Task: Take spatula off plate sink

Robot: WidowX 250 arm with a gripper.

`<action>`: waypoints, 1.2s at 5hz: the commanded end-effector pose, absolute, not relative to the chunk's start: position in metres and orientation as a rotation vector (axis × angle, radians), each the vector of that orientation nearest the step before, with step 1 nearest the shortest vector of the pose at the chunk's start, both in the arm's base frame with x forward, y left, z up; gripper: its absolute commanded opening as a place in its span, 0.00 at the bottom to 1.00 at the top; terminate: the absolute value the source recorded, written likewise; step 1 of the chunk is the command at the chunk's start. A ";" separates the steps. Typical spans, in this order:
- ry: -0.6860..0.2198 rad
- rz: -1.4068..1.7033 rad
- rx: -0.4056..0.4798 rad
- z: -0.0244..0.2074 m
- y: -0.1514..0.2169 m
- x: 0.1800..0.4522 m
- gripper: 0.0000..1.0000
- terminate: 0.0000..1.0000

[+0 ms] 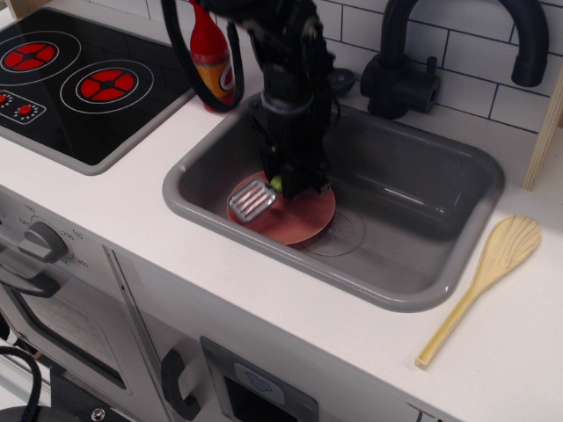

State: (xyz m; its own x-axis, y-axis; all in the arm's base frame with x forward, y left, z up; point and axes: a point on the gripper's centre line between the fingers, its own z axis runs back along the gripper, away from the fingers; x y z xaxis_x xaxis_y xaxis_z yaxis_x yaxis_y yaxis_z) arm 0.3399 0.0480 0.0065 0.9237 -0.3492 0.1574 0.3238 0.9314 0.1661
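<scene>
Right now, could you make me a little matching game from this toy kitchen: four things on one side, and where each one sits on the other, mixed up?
Things:
1. spatula
2. plate
3. wooden spoon
4. bottle

Places:
A. on the white counter, right of the sink
B. on the sink floor
C. between the stovetop and the sink
D. over the plate, handle at the gripper

Pairs: 1-D, 2-B, 3-A, 4-C
</scene>
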 end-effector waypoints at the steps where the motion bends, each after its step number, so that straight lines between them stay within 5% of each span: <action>1: -0.328 -0.269 0.192 0.054 0.039 0.351 0.00 0.00; 4: -0.168 0.162 0.132 0.048 -0.038 0.356 0.00 0.00; 6: -0.225 0.159 0.171 0.016 -0.070 0.357 0.00 0.00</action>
